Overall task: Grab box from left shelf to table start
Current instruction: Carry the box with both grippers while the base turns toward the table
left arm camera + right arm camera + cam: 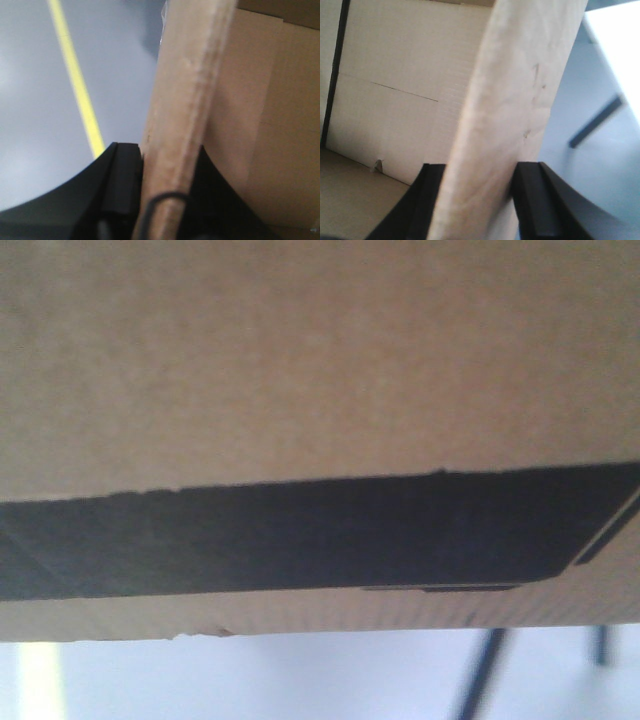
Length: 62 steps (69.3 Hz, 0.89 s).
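No text, brand, number or label readable in any view. Box [300,370]: wide black printed panel [300,540] across face in front view, blurred, with thin pale line near its right end; no lettering can be made out. Box walls in both wrist views: plain cardboard, no print seen. Floor [30,100]: yellow line [75,85], plain stripe, no characters.

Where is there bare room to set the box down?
Bare: the white tabletop right of the box in the right wrist view, bordered by grey floor. Crowded: the box fills the front view, with left claw and right claw shut on its walls.
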Motion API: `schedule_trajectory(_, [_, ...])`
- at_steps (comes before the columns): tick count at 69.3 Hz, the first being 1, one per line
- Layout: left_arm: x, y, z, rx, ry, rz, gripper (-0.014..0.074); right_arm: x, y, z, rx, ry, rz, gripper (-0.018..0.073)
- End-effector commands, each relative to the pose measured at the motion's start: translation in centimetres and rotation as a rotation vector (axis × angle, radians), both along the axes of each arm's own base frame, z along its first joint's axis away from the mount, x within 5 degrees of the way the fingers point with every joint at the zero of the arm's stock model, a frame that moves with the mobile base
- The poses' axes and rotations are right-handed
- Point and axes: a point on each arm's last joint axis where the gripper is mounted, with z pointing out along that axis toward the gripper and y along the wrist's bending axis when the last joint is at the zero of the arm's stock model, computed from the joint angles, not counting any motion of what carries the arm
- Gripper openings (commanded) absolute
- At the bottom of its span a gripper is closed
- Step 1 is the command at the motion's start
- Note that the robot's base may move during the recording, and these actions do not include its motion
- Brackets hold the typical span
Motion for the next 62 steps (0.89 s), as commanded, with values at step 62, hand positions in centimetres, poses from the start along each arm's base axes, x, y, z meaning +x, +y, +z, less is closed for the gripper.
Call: schedule_trajectory(62, [-0.31, -1.34, 1.77, -0.044, -0.131, -0.171, -0.0093, 0.33, 0.0, 2.18, 0.05, -0.191, 0.01, 0.0059])
